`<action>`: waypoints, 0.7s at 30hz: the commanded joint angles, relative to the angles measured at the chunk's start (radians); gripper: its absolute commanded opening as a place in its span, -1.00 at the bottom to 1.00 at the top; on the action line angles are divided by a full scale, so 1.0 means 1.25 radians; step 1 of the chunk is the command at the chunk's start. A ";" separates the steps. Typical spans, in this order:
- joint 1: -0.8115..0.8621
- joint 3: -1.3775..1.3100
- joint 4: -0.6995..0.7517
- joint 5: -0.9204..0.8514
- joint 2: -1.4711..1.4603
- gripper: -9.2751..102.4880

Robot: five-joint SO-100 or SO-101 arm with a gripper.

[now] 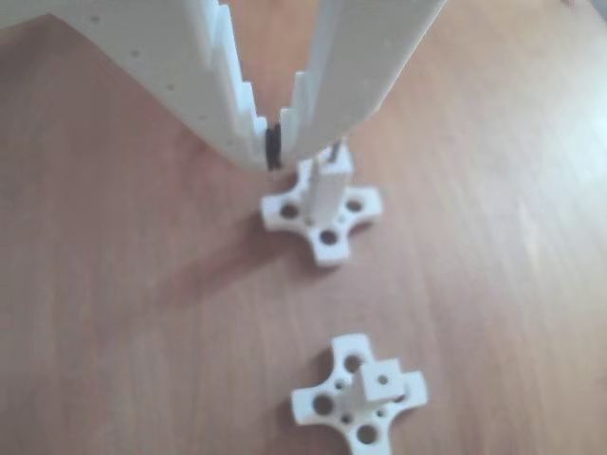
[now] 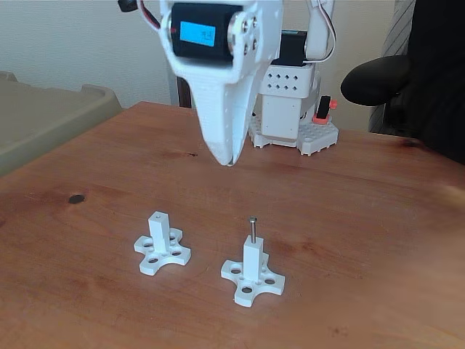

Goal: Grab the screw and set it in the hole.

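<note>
Below the gripper (raised clear) the screw stands in the hole

Desk: reddish-brown wood-grain top, matte, with soft pale glare patches in the fixed view. Same grain shows in the other view, lit evenly, shadows faint and diffuse. Small dark round spot on the desk surface toward the left of the fixed view; knot or stray object, cannot tell. Wall behind: plain off-white, no markings. Left edge: beige-olive moulded surface beside the desk, probably a plastic bin lid or tub. Right rear: black padded chair armrest beyond the desk's far edge, with a dark mass just beside it.
</note>
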 commanded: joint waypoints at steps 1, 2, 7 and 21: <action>0.015 0.079 -0.045 -0.010 0.150 -0.91; 0.017 0.125 -0.060 -0.015 0.183 -0.91; 0.023 0.326 -0.150 -0.022 0.310 -0.91; 0.021 0.706 -0.212 -0.026 0.724 -0.91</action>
